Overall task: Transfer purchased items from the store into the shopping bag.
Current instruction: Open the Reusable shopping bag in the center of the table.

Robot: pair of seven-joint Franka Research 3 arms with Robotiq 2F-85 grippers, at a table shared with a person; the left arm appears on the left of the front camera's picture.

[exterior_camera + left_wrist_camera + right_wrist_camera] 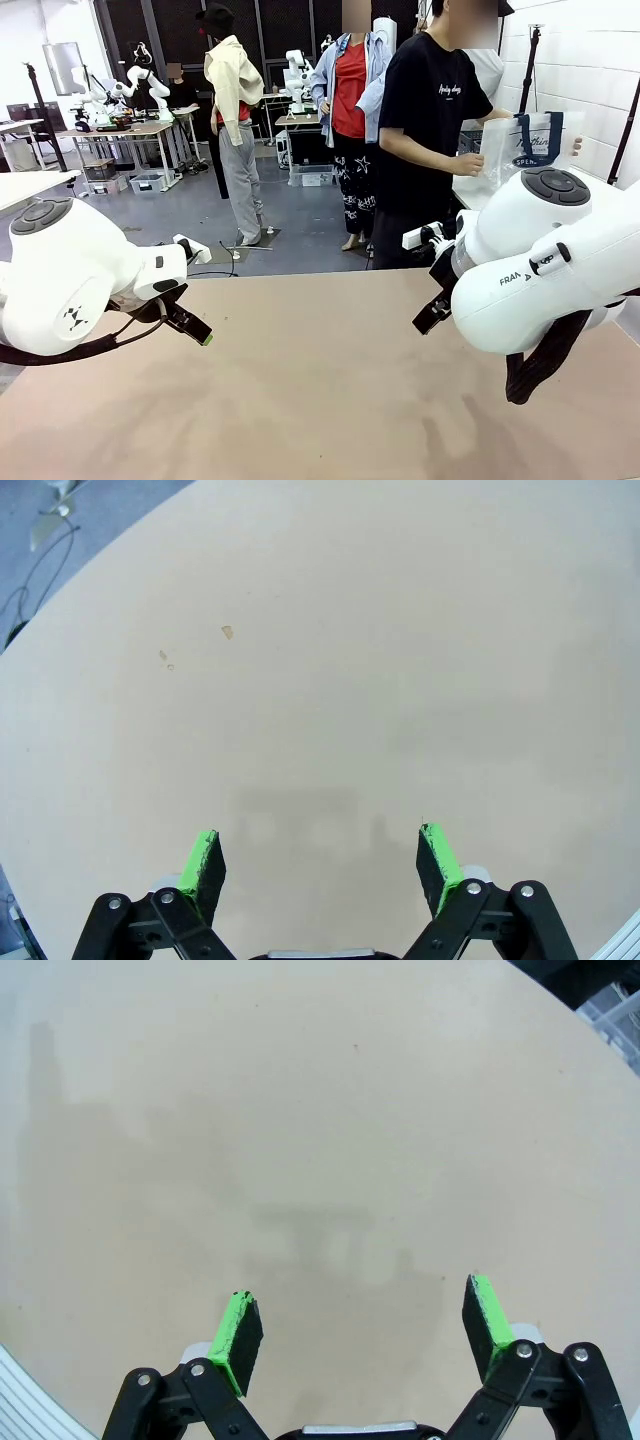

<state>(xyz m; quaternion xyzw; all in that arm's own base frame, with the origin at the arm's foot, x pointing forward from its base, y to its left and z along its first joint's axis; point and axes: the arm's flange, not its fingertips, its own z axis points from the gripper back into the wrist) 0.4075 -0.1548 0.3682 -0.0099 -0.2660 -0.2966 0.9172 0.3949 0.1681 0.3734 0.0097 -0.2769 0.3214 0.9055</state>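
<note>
We are judging the task to be at its very start. The person (435, 110) is standing at the far side of the desk (320, 400), toward the right, and is holding the bag (522, 150) up in the air beyond the desk's far edge, with a hand (577, 147) showing at its right side. The bag is hanging flat and pale, and we are not making out anything inside it, though its lower part is hiding behind the right arm (540, 250), so we cannot be sure. The left arm (70, 280) is reaching in low from the near left and the right arm from the near right, well apart from each other, and neither is touching the bag. The left jaws are standing wide and released, their green pads (205, 872) hovering over plain tan desk surface with nothing between them. The right jaws are likewise spread and gripping nothing, their pads (240, 1330) hanging over the desk and a faint shadow. As far as we are able to tell, no item is being carried and no transfer is under way. We are expecting that the bag must come within reach and that every item is waiting to be picked and dropped in.
</note>
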